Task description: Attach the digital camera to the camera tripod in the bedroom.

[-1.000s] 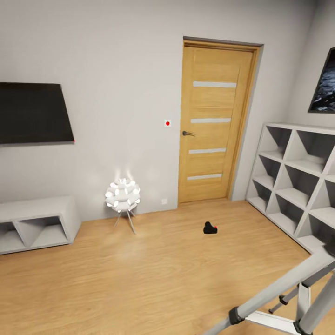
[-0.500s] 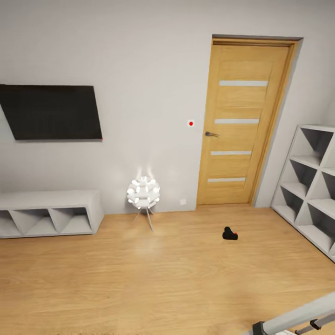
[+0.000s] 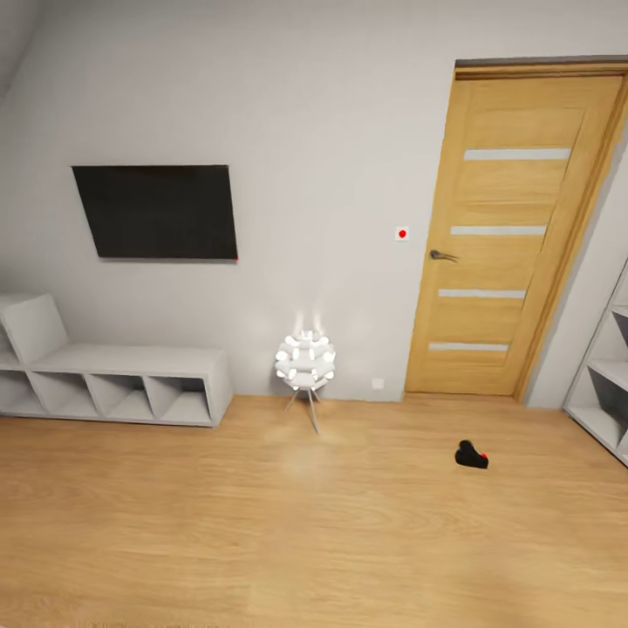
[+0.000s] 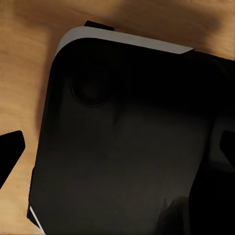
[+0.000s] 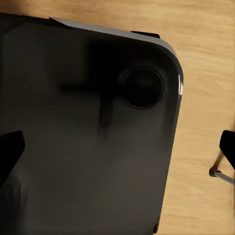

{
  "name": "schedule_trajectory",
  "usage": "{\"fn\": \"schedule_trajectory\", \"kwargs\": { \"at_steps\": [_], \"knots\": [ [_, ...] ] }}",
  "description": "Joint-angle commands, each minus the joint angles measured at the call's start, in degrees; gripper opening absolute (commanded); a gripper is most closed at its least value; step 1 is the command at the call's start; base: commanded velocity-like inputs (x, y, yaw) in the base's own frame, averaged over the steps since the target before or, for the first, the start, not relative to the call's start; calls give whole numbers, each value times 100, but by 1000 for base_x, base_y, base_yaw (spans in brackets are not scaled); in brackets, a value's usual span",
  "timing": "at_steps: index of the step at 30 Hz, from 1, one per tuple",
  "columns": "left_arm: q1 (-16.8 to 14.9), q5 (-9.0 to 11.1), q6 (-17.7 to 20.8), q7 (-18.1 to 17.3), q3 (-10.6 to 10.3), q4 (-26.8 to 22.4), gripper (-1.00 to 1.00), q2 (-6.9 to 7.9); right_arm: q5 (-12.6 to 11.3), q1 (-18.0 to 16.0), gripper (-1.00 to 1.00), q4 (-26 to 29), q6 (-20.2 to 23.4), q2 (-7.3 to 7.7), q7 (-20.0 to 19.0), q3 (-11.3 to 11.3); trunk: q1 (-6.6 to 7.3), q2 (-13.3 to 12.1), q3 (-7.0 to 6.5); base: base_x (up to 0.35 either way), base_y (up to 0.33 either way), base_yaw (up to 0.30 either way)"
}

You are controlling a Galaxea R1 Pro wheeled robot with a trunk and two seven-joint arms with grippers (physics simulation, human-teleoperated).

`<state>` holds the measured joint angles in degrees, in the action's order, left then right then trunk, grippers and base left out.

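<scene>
The digital camera (image 3: 471, 455), small and black with a red dot on top, lies on the light wood floor of the bedroom, in front of the wooden door (image 3: 515, 235). The camera tripod is out of the head view. A thin grey rod (image 5: 221, 175) crosses the floor at the edge of the right wrist view; I cannot tell whether it belongs to the tripod. My left gripper (image 4: 117, 152) and right gripper (image 5: 117, 149) both hang open over my black base (image 4: 127, 142), holding nothing, with their dark fingertips (image 4: 10, 152) far apart at the picture's edges.
A black screen (image 3: 157, 212) hangs on the pale grey wall above a low grey shelf unit (image 3: 131, 375). A white globe lamp (image 3: 305, 362) on thin legs stands by the wall. The grey cube shelf (image 3: 606, 384) is at the right edge. Open wood floor lies between me and the camera.
The head view has swung to the left, so the door, lamp and digital camera sit further right in the picture. The silver tripod legs have left the lower right corner.
</scene>
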<state>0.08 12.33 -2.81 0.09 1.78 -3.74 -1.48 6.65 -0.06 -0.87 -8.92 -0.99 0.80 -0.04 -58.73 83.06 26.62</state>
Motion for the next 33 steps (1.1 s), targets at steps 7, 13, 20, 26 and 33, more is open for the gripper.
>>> {"fn": "schedule_trajectory", "kwargs": {
  "at_steps": [7,13,20,26,33],
  "knots": [
    [1,24,-10,0,15,-4,100,-2,55,-2,100,-9,-26,-3,10,-4,0,2,-17,0,0,288],
    [1,24,-10,0,15,-4,100,-2,55,-2,100,-9,-30,-6,14,-4,0,2,-34,0,0,288],
    [1,24,-10,2,17,-4,100,-2,61,-2,100,-9,-31,-6,15,-4,0,2,-54,0,0,288],
    [1,24,-10,4,20,-4,100,-2,57,-2,100,-9,-31,-6,17,-10,0,2,-72,0,0,288],
    [1,26,-24,8,22,-11,100,-2,56,-2,100,-9,-31,-6,17,-13,0,2,-92,0,0,288]
  ]
}}
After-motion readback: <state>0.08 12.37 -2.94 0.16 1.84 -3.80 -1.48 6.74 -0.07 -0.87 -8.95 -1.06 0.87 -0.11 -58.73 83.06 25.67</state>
